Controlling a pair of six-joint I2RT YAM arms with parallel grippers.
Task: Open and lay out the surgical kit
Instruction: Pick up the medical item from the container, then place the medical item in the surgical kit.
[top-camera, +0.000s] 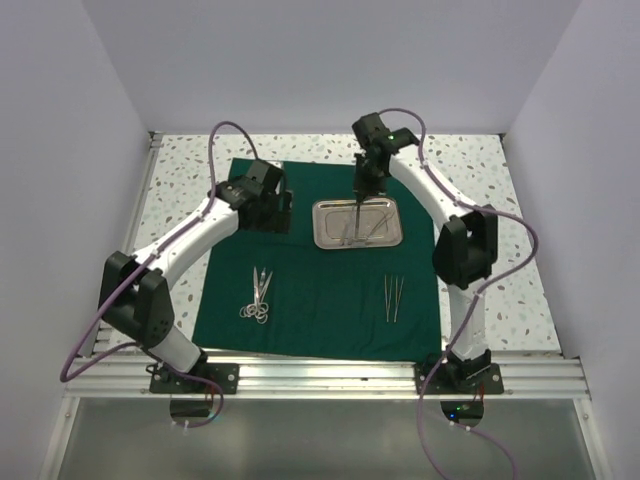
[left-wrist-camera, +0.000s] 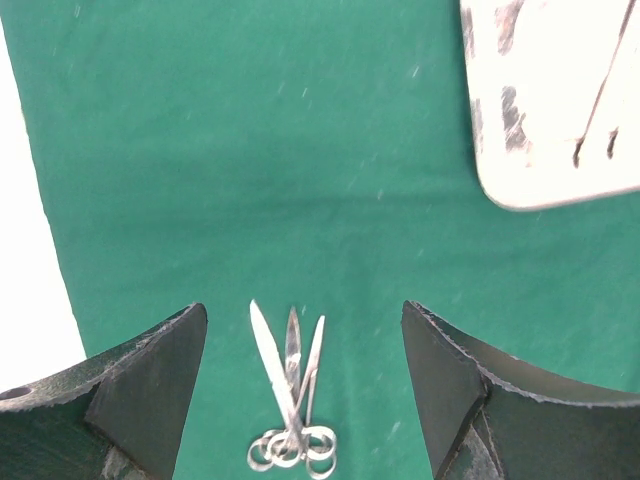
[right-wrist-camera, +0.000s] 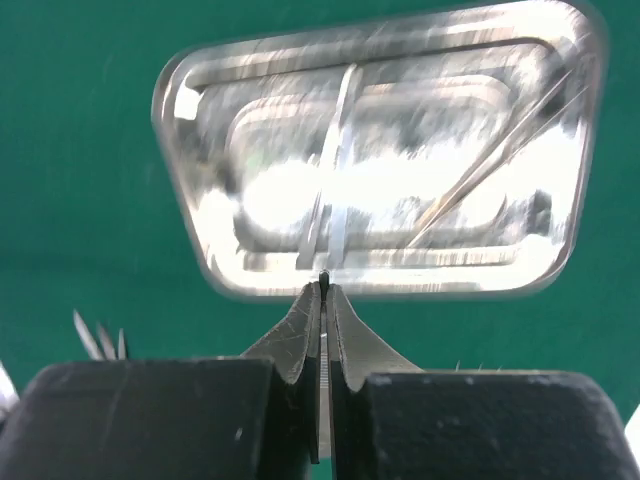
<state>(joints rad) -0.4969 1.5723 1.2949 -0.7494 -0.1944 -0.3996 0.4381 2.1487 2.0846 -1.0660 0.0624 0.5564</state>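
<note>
The dark green drape (top-camera: 320, 290) lies spread flat on the table. The steel tray (top-camera: 330, 243) sits on its far middle. My right gripper (top-camera: 362, 192) hangs over the tray, shut on slender steel tweezers (top-camera: 356, 222) that point down into it. In the right wrist view the fingers (right-wrist-camera: 300, 325) pinch the thin steel strip (right-wrist-camera: 322, 380) above the tray (right-wrist-camera: 190, 180). Another thin instrument (right-wrist-camera: 500, 160) lies diagonally in the tray. My left gripper (top-camera: 265, 205) is open and empty, above the drape (left-wrist-camera: 250, 150) left of the tray (left-wrist-camera: 540, 120). Scissors and forceps (left-wrist-camera: 290, 390) lie together below it.
The ring-handled instruments (top-camera: 260, 297) lie on the drape's near left. A pair of straight slender steel pieces (top-camera: 393, 298) lies on its near right. Speckled tabletop (top-camera: 490, 200) borders the drape, with white walls around and an aluminium rail (top-camera: 320, 375) at the near edge.
</note>
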